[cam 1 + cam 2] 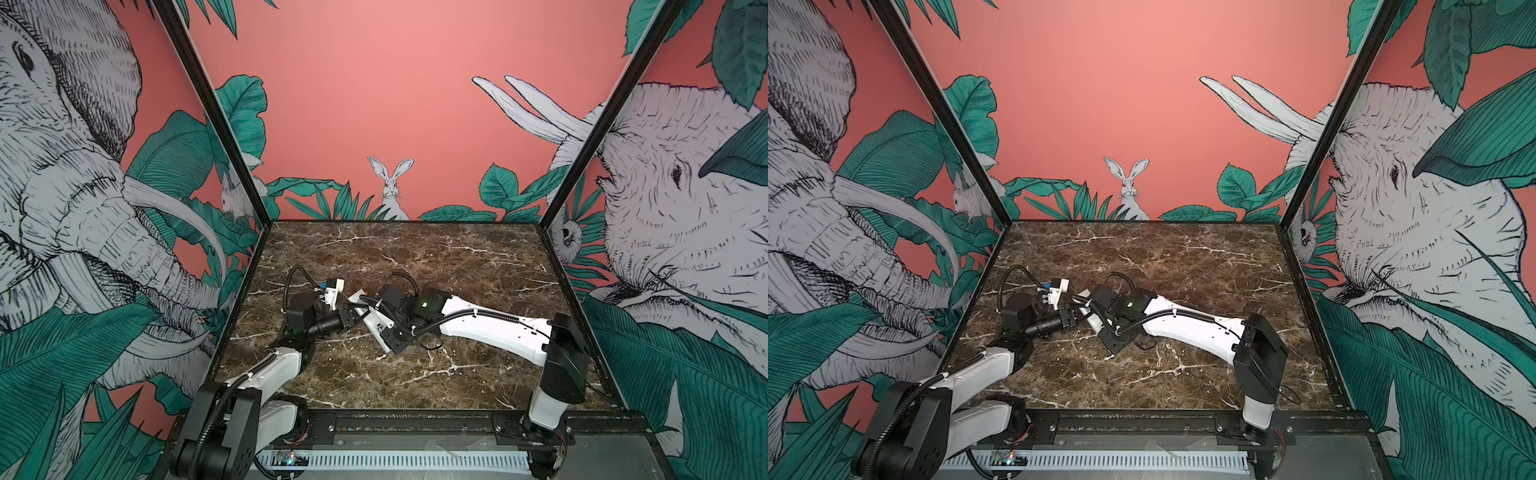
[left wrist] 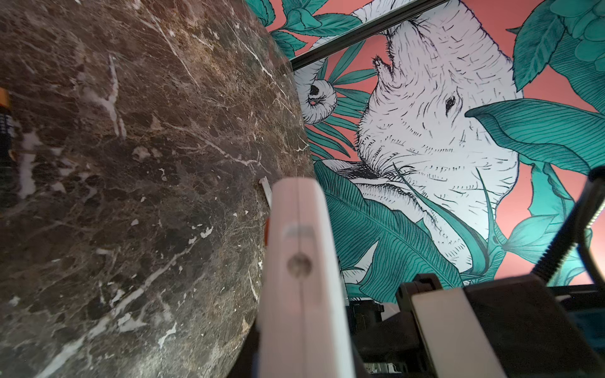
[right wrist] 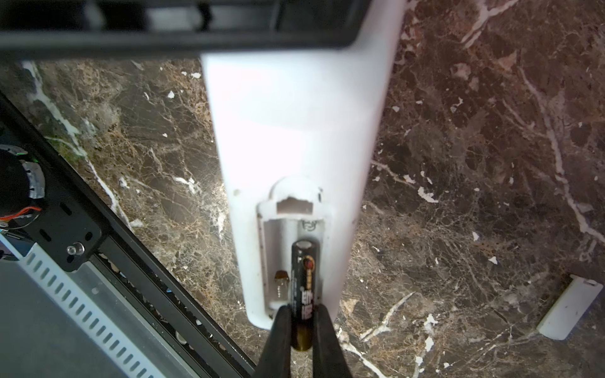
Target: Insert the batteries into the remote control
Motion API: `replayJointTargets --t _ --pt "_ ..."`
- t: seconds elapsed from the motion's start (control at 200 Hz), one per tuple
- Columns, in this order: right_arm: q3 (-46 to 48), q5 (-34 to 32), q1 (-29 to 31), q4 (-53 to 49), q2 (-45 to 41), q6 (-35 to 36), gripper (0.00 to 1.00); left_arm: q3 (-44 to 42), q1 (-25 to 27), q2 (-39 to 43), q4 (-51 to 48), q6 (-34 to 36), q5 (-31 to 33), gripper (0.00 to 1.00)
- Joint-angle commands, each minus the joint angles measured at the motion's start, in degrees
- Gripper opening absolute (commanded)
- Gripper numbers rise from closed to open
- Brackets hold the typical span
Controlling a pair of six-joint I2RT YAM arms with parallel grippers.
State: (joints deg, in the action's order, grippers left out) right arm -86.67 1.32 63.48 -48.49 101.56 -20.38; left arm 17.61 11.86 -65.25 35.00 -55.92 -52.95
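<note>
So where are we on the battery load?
Done: the cover is off and lying on the table. The left gripper holds the remote control with its compartment open. In hand: the right gripper grips one battery, tip in one slot, not yet seated. Left: seat it, fill the empty slot beside it, then probably refit the cover.

Both top views overlook the table; wrist cameras sit close.

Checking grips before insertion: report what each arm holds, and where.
Right jaws: battery, by the end outside the remote control. Left jaws: remote control, at its end far from the open bay.
</note>
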Motion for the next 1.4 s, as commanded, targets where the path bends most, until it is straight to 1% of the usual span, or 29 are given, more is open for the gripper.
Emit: replayJointTargets --t 0.0,0.355,0.56,0.83,1.14,1.395 --pt "-2.13 -1.37 0.33 -0.59 1.12 -0.78 0.10 1.28 -0.36 0.27 0.74 -0.31 -0.93 0.00" --pt "-5.09 -3.55 0.03 -2.14 4.58 -4.19 0.08 1.46 -0.55 0.27 1.07 -1.01 -1.24 0.00" --pt "-4.04 -4.94 -0.27 0.88 4.78 -4.76 0.07 1.75 -0.53 0.26 1.55 -2.52 -2.06 0.00" --pt "-1.94 -6.99 -1.00 5.72 4.95 -2.44 0.07 2.18 -0.52 1.20 1.66 -4.96 -3.72 0.00" --pt "-0.70 -5.72 -2.83 9.45 5.74 2.16 0.06 2.62 -0.67 2.77 0.16 -5.68 -4.90 0.00" --pt "0.82 -4.94 -3.46 13.94 5.78 5.76 0.06 2.78 -0.74 2.63 1.63 -7.26 -6.00 0.00"
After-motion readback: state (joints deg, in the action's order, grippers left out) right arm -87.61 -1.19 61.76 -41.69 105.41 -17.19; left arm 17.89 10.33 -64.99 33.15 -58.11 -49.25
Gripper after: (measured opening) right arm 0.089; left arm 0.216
